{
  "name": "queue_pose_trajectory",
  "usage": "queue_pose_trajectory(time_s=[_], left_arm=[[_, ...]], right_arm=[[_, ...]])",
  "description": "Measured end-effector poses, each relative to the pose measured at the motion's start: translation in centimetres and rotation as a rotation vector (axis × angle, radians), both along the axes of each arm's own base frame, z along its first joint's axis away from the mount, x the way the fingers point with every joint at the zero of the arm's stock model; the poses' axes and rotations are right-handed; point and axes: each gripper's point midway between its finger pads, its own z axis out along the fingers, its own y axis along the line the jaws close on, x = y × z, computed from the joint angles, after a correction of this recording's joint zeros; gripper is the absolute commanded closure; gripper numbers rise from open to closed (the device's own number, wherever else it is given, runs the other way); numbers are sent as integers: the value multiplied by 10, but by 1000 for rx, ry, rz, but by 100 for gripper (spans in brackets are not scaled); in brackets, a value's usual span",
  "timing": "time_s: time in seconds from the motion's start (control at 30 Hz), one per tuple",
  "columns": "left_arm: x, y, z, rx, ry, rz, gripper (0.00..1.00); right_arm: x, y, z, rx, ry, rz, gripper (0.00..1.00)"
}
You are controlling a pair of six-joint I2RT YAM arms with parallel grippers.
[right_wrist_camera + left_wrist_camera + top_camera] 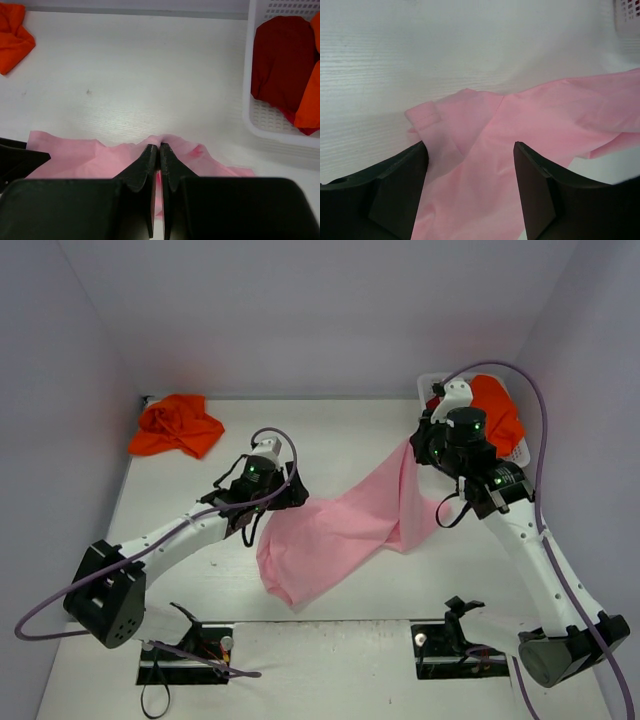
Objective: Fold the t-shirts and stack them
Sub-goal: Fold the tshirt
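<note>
Pale bare walls (pixel 320 310) close in on three sides of a white wood-grain surface (pixel 350 430). A light pink t-shirt (pixel 340 530) sprawls across the middle of it, its right end lifted off the surface. The jaws of the right arm (pixel 530 540) are pressed together, pinching a raised fold of that shirt. The jaws of the left arm (pixel 190 525) stand spread over the shirt's left edge, gripping nothing. A white latticed basket (pixel 248 75) sits at the far right, holding a dark red t-shirt (pixel 280 55) and an orange t-shirt (pixel 497 410). A second orange t-shirt (pixel 177 426) lies crumpled in the far left corner, well apart from the rest. Seen from above, the right arm hides most of the basket, and the right wrist view cuts the basket off at its right edge. Whether the pink cloth is doubled under itself at its near end cannot be made out
</note>
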Motion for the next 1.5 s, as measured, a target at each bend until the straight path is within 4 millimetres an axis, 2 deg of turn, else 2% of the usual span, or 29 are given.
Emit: queue_pose_trajectory(time_s=[0.13,0.43,0.8,0.83,0.87,0.9,0.93,1.0,1.17,1.5], left_arm=[[1,-9,15,28,-45,-6,37],[0,2,8,81,-29,33,37],[-2,5,-1,91,-19,38,37],[-2,5,-3,92,-17,37,41],[-1,3,-6,89,-17,37,51],[0,2,-9,87,-14,38,64],[1,2,-13,89,-7,37,87],[1,0,-23,96,11,34,100],[-2,2,-37,118,36,28,100],[-1,7,-20,122,0,40,100]], right_arm=[[0,-1,1,-2,-4,-4,100],[0,-1,1,-1,-4,-4,100],[-1,-2,2,-5,-8,-7,100],[-1,-3,3,-8,-10,-9,100],[-1,-4,3,-10,-13,-12,100],[-2,-5,4,-11,-16,-15,100],[-2,-6,5,-13,-19,-17,100],[-3,-7,6,-16,-21,-21,100],[-5,-9,4,-22,-11,-25,100],[-5,-9,2,-23,-6,-25,100]])
